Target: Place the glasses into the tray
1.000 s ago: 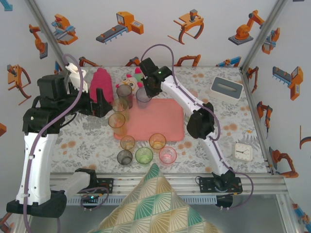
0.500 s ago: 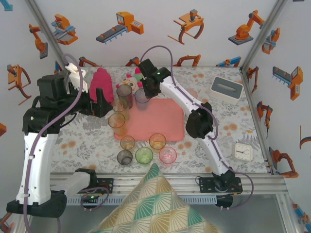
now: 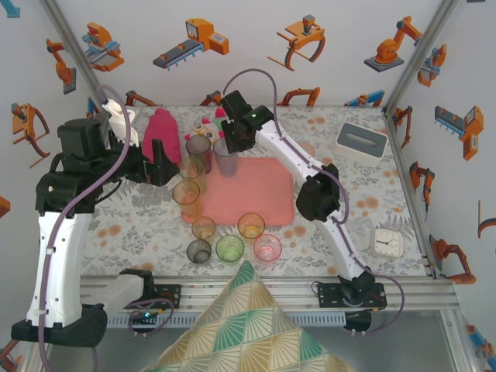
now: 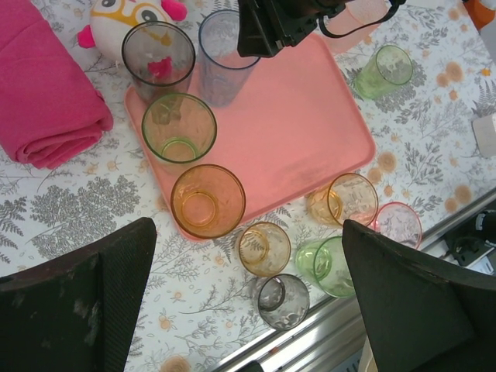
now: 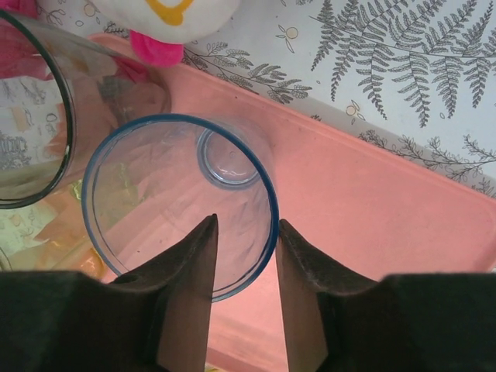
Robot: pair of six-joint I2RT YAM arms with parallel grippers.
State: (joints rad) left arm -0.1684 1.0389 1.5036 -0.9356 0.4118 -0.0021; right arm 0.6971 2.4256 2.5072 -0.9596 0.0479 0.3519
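Right end effector [image 3: 231, 146] above bluish glass [image 3: 226, 160]; apparently on tray [image 3: 260, 194]

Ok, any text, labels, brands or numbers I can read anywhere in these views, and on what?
No text is readable anywhere.
Small white square clock: dial markings too small to read.
Orange machine stickers: pictures only, no lettering.
Flat salmon-pink tray: no label visible.

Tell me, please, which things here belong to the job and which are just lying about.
Job: tray; glasses, some on it, others beside it.
Lying about: pink rolled towel; plush toy; white-rimmed grey box; small clock; patterned cushion.
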